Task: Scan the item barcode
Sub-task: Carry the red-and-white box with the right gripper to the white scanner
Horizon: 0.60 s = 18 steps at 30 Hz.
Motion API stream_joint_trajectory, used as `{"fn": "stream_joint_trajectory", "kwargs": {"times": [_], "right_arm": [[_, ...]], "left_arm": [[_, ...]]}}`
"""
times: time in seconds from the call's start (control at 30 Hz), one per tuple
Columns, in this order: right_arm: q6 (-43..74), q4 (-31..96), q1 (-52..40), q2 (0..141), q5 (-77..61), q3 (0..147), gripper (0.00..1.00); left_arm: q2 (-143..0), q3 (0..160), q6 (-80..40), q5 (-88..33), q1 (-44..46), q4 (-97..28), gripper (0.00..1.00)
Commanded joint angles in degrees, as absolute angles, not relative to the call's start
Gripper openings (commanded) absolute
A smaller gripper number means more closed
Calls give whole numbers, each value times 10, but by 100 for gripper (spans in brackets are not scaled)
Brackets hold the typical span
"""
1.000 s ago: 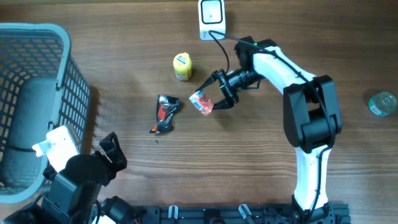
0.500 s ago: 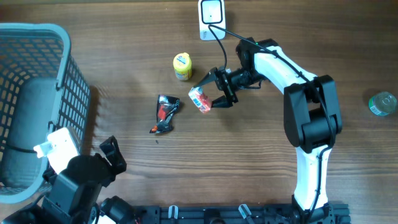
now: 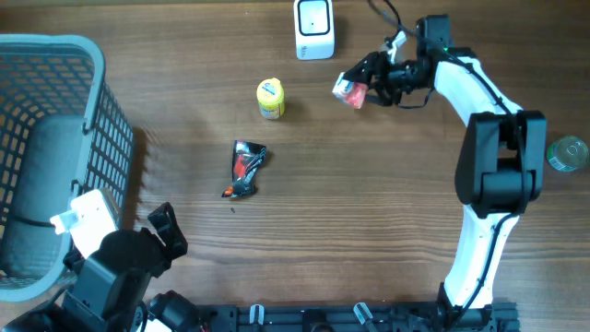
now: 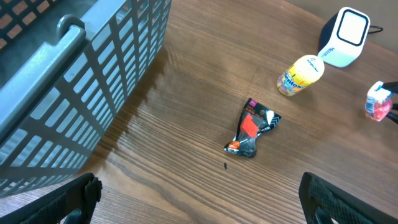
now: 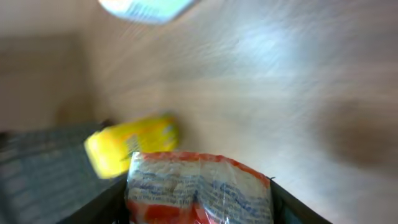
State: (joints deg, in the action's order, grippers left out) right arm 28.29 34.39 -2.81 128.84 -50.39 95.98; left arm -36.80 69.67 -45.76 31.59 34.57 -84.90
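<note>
The right wrist view is smeared by blur: only the upper part of the red-and-white packet point(image 5: 199, 190) is seen, its lower half cut off by the frame edge, and no barcode can be made out on it. Behind it a yellow bottle point(image 5: 132, 149) is recognised as a soft shape, and a pale blur at the top edge cannot be identified. In the left wrist view the packet is shown at the right border, with the right tool cut off there. The basket point(image 3: 55, 138) is cropped at the left of the overhead view.

The right arm point(image 3: 479, 88) is stretched far across the surface point(image 3: 369, 212) and bent leftward toward the white scanner point(image 3: 314, 29). The right tool point(image 3: 361, 85) is clenched on the packet, which is held just to the right of the scanner, apart from it. The left tool point(image 4: 199, 205) is kept high near the basket, fully released, nothing between its fingers. A dark wrapper point(image 3: 247, 168) is left lying below the bottle.
</note>
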Motion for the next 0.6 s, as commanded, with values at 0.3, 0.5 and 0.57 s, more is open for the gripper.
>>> {"fn": "stream_joint_trajectory", "kwargs": {"times": [0.3,0.5,0.57], "right_arm": [[165,124,-154,1193,39,975,70],[100,-9,-177,1198,76,975,70],[101,-46,-177,1206,74,975,70]], "left_arm": [[-369,692,-458,316,346,-849,100],[-369,692,-458,342,346,-849,100],[-369,692,-458,342,346,-849,100]]}}
